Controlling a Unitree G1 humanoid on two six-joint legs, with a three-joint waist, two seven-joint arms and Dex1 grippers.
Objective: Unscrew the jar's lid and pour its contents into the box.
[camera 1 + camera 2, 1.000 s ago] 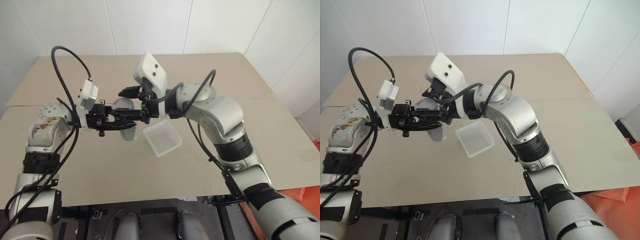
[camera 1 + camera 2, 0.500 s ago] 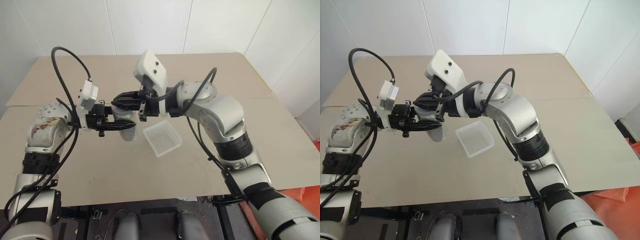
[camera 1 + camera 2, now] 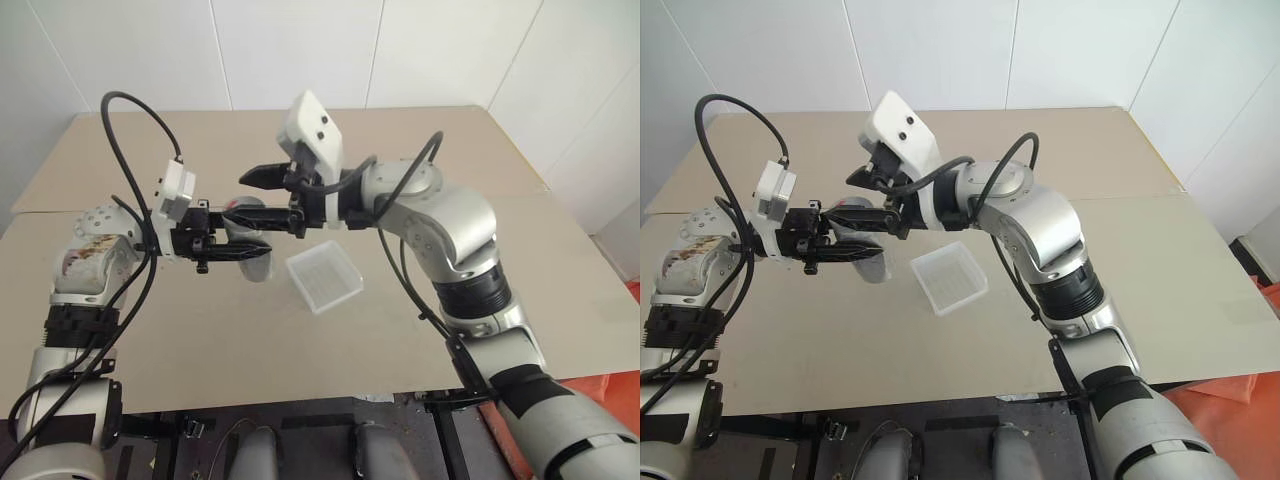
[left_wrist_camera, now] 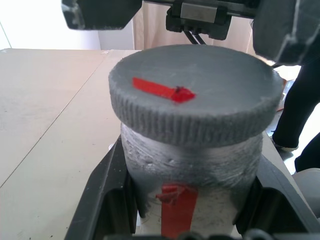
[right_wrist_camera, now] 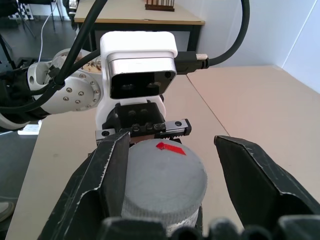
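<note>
Our left gripper point(image 3: 250, 243) clamping the jar point(image 4: 192, 175), lid point(image 4: 195, 92) on with red mark in wrist views, right gripper point(image 5: 172, 165) spread wide around it, box point(image 3: 324, 276) on the table in head views

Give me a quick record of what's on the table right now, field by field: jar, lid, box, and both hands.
jar: grey with a red strip, held above the table by the left hand
lid: still on the jar, red mark on top
box: clear shallow tray lying on the table, beside the jar
left hand: shut on the jar's body
right hand: fingers open, one on each side of the lid, not gripping
</note>
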